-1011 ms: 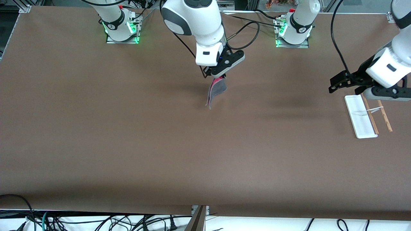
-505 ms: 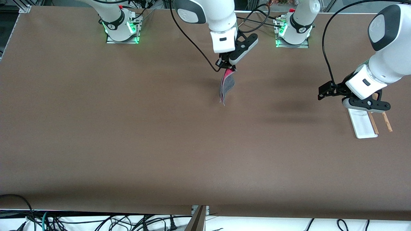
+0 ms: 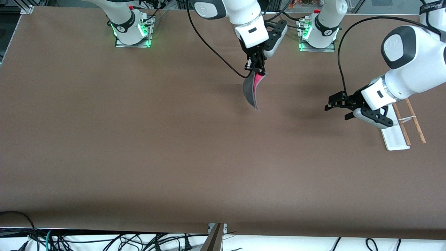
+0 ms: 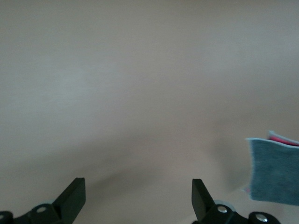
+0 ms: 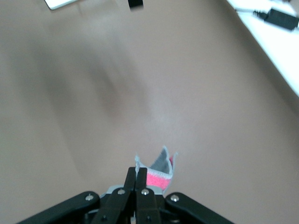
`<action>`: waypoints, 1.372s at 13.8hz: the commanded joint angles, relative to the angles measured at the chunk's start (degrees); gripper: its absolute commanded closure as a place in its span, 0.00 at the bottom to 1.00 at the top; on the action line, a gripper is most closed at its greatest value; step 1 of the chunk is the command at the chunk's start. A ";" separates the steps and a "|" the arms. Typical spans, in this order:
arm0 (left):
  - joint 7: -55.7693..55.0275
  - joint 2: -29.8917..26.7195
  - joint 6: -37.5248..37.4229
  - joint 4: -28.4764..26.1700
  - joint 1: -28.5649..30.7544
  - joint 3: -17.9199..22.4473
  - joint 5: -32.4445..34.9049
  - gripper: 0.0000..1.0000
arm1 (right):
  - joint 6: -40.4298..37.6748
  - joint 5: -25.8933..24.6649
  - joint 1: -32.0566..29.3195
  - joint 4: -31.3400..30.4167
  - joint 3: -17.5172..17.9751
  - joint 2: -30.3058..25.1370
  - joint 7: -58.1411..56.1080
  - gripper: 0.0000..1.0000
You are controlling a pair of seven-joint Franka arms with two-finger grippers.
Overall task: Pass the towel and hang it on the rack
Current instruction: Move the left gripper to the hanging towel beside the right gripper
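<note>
Right pincer (image 3: 257, 68) was up in the air over the middle stretch of the counter (image 3: 139, 146), between the two arm bases, clamped tight on the top edge of the towel (image 3: 253, 90). Towel hung free below it, curved, grey face outward with the pink-red face showing along the upper part. In the right wrist view the fingers (image 5: 135, 179) were pressed together with a bunched pink and grey corner of the towel (image 5: 158, 171) sticking out past the tips.

Left pincer (image 3: 337, 108) was over the counter near the rack (image 3: 395, 134), toward the left arm's end, pointing toward the towel and well apart from it. Its jaws stood wide apart, nothing between them. Left wrist view showed both fingertips (image 4: 201, 198) spread, bare counter (image 4: 140, 93) past them, and the hanging towel (image 4: 273, 170) at the frame edge, grey side facing the camera with a strip of pink at the top.

Rack stood on the counter with its white base partly covered by the left arm's hand; two wooden rods (image 3: 416, 127) ran parallel beside the base, joined by a white crosspiece (image 3: 406, 119). No cloth on the rods.
</note>
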 commanded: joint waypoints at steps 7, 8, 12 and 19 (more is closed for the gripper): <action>27.85 4.16 3.30 -3.33 -3.26 -0.81 -18.38 0.00 | 8.42 -1.06 -0.74 1.29 -0.30 0.53 -14.66 1.00; 29.79 4.68 3.91 -3.42 -4.22 -0.99 -20.84 0.00 | 9.38 -1.06 -1.00 1.29 -0.39 0.53 -15.80 1.00; 36.12 5.91 7.77 -4.12 -8.44 -1.08 -24.46 0.00 | 10.71 -1.06 -1.09 1.29 -0.74 0.71 -19.59 1.00; 46.77 9.43 15.68 -3.77 -13.36 -1.51 -28.95 0.03 | 11.15 -0.97 -1.09 1.29 -0.74 0.80 -19.77 1.00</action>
